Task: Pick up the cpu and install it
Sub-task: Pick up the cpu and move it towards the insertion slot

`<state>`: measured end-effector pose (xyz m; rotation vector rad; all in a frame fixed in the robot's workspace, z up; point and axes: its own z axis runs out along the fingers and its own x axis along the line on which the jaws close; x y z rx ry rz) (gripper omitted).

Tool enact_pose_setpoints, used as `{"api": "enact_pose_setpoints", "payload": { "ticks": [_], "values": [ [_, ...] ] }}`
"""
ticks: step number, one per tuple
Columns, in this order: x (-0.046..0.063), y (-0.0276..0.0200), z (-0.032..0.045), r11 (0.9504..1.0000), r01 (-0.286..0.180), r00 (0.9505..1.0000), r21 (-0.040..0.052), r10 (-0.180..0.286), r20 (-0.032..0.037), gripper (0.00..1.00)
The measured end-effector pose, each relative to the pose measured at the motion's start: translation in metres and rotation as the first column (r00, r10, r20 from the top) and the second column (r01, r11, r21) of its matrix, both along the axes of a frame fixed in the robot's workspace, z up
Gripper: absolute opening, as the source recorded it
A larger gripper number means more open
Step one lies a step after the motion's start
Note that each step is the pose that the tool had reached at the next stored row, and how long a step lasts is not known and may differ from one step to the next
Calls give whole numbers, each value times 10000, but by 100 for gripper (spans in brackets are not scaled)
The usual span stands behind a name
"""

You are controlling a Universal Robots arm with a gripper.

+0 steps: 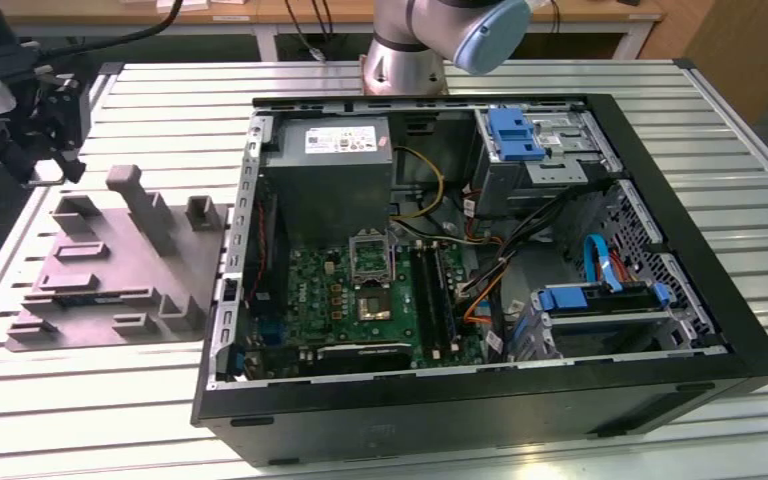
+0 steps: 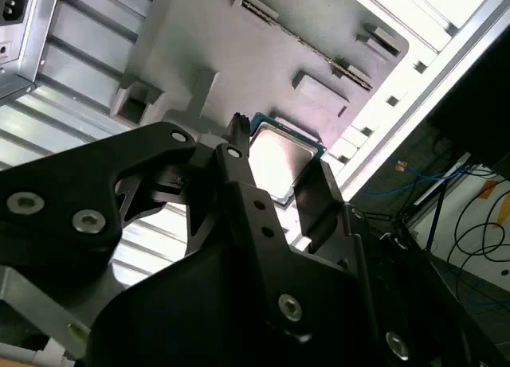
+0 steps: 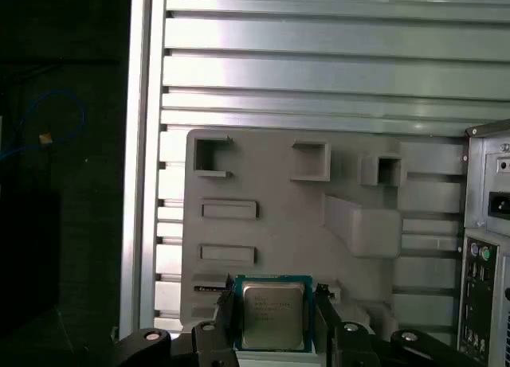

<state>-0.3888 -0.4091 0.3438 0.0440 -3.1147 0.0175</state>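
The cpu (image 3: 272, 318) is a small square chip with a dull silver top and a thin blue-green rim. My gripper (image 3: 275, 303) is shut on it, one black finger (image 3: 226, 310) against each of two opposite edges. In the second wrist view the cpu (image 2: 275, 162) again sits between the fingers of the gripper (image 2: 279, 154). The chip hangs in the air above the grey moulded fixture (image 3: 279, 224). In the exterior view the gripper (image 1: 48, 150) is at the far left, beside the fixture (image 1: 104, 280) and well away from the green motherboard (image 1: 344, 300).
The open black computer case (image 1: 491, 400) lies on the slatted metal table (image 1: 91, 420). Inside are the power supply (image 1: 337, 170), the socket frame (image 1: 371, 255), loose cables (image 1: 491, 250) and blue drive brackets (image 1: 598, 298). The fixture has upright posts (image 1: 144, 200). The arm's base (image 1: 404, 50) stands behind the case.
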Motion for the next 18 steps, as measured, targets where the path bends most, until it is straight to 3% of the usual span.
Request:
{"api": "enact_pose_setpoints", "payload": {
  "ticks": [1, 2, 12, 18],
  "values": [
    [50, 0, 0, 10000, 0, 10000, 0, 0, 0, 47],
    [123, 0, 171, 10000, 0, 10000, 0, 0, 0, 47],
    [124, 0, 241, 10000, 0, 10000, 0, 0, 0, 47],
    [151, 0, 242, 10000, 0, 10000, 0, 0, 0, 47]
  ]
}}
